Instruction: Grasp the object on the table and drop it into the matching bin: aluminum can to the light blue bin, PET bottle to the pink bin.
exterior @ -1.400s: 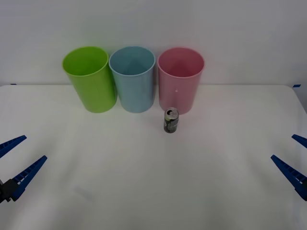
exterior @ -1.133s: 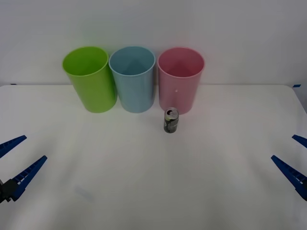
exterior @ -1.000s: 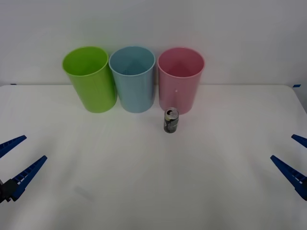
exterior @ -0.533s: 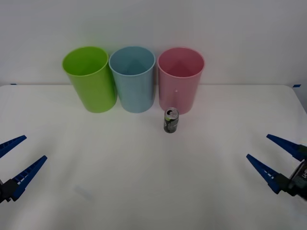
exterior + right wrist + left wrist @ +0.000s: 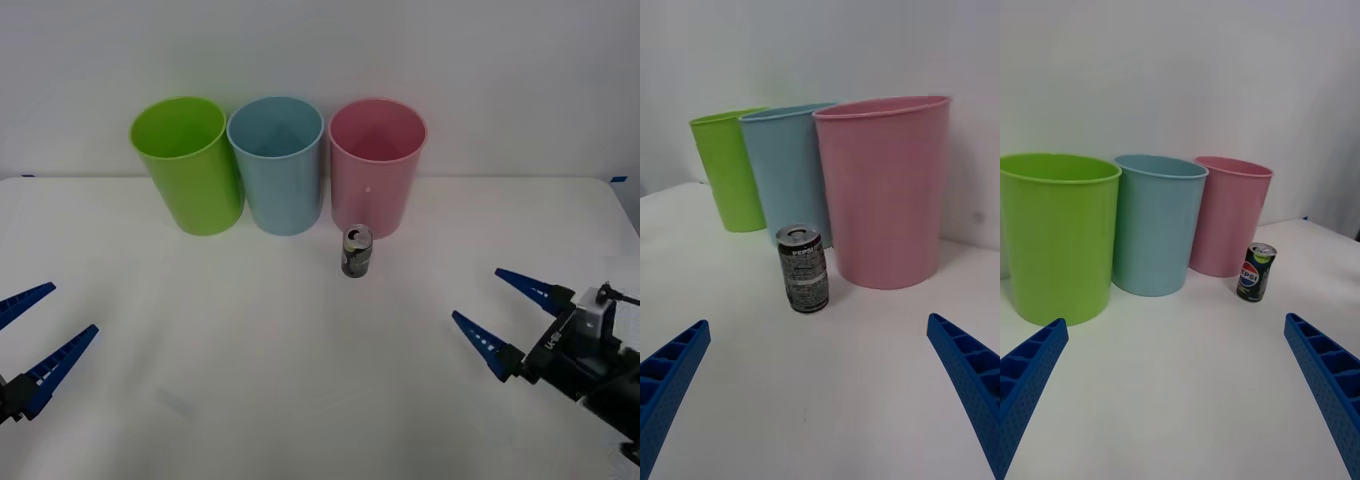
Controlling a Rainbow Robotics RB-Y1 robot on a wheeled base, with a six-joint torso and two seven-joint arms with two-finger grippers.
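From the front camera I see the can (image 5: 357, 251) standing upright on the white counter (image 5: 250, 350), a little right of centre in the frame, just in front of the pink bin (image 5: 377, 166) and near its lower left edge. The light blue bin (image 5: 277, 163) stands at upper centre, touching or nearly touching the pink one on its right and a lime green bin (image 5: 188, 163) on its left. My right end effector (image 5: 501, 315) sits at the lower right of the frame, fingers spread wide apart and pointing toward the can, well apart from it. My left end effector (image 5: 38, 325) is parked at the lower left edge, fingers also apart and holding nothing

On the right wrist camera the can (image 5: 803, 268) stands mid-frame, silver top up, with a dark label. The pink bin (image 5: 887, 191) rises just behind it to the right, the light blue bin (image 5: 786, 169) behind it to the left, the green bin (image 5: 730, 169) farther left. My two blue fingers (image 5: 970, 386) sit at the bottom corners, far apart

On the left wrist camera the can (image 5: 1256, 271) stands right of centre beside the pink bin (image 5: 1229, 214), with the light blue bin (image 5: 1156, 221) and green bin (image 5: 1056, 232) to the left. My blue fingers (image 5: 1026, 382) are at the bottom corners, spread
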